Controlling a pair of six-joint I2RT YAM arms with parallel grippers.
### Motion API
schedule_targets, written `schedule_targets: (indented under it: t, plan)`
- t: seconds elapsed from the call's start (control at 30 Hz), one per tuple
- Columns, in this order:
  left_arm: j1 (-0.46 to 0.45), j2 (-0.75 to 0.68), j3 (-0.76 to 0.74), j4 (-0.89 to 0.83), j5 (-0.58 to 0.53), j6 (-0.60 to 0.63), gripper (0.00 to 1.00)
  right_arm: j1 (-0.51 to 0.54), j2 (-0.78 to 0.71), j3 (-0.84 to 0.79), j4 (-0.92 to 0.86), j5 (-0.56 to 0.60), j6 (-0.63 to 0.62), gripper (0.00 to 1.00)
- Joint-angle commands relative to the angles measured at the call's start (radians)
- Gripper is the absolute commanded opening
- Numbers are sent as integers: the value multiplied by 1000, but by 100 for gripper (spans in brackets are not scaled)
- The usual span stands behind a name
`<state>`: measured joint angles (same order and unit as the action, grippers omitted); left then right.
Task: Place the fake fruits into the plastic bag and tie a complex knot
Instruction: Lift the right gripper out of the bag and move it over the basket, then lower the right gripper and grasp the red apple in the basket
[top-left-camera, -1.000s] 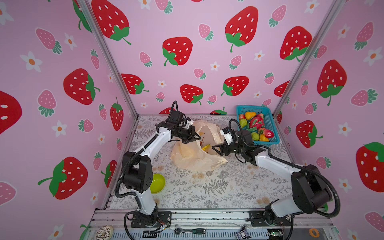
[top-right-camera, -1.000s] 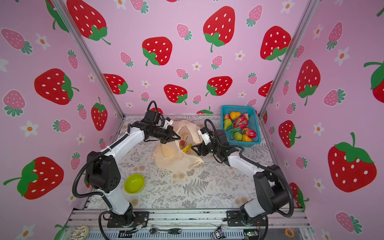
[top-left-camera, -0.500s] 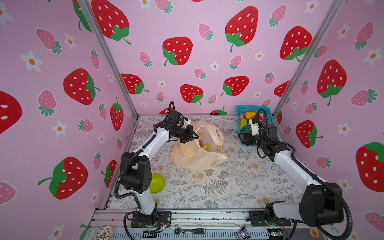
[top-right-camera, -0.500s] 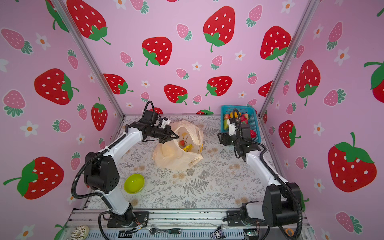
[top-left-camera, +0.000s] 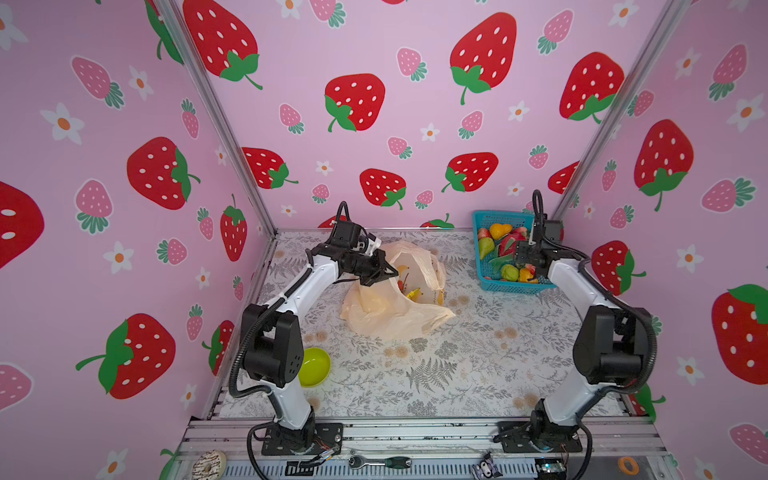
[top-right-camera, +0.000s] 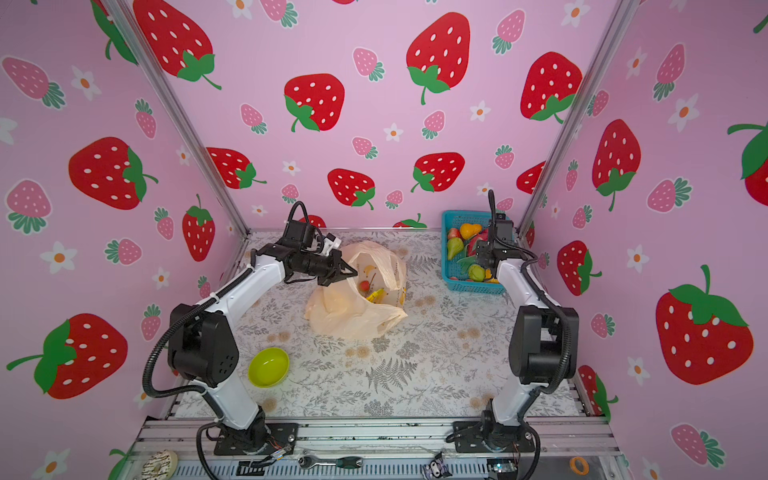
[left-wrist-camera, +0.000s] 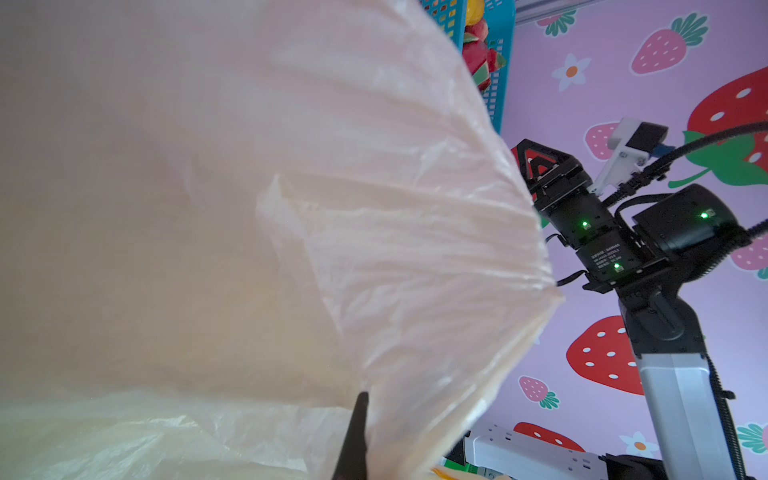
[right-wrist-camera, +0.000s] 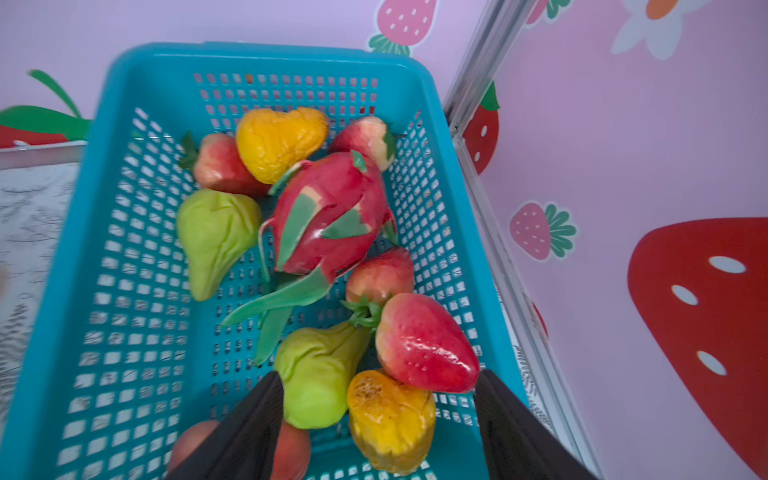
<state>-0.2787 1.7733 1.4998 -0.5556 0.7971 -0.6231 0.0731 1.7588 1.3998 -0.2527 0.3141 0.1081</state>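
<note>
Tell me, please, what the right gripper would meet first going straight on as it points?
Likely the nearer green pear or orange pear ahead of its open jaws, in the basket; depth unclear.

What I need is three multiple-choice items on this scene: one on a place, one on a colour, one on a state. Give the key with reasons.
1. Where does the basket stand?
A. front left corner
B. the middle
C. back right corner

2. What colour is the bowl?
A. lime green
B. blue
C. white

3. How is the left end effector?
A. open above the bowl
B. shut on the bag
C. open inside the basket

Key:
1 C: both top views show it far back on the right.
2 A: it shows lime green in both top views.
3 B: its jaws pinch the bag's rim and hold the mouth up.
</note>
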Motion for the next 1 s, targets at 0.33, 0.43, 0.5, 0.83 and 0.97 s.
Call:
schedule_targets:
  t: [0.33,0.43,0.5,0.83,0.97]
  plan:
    - [-2,-34,-12,16,17,-6,0,-16,239,250,-292,267,-223,74]
    - [-2,-32,-14,17,20,-7,0,-21,251,252,-308,280,-232,73]
    - [-1,-32,-13,17,20,-8,0,-20,258,251,-312,272,-234,73]
    - [-3,-32,-14,17,18,-9,0,-20,313,268,-326,220,-239,75]
    - [-3,-34,-15,19,19,-9,0,-21,346,309,-323,231,-249,75]
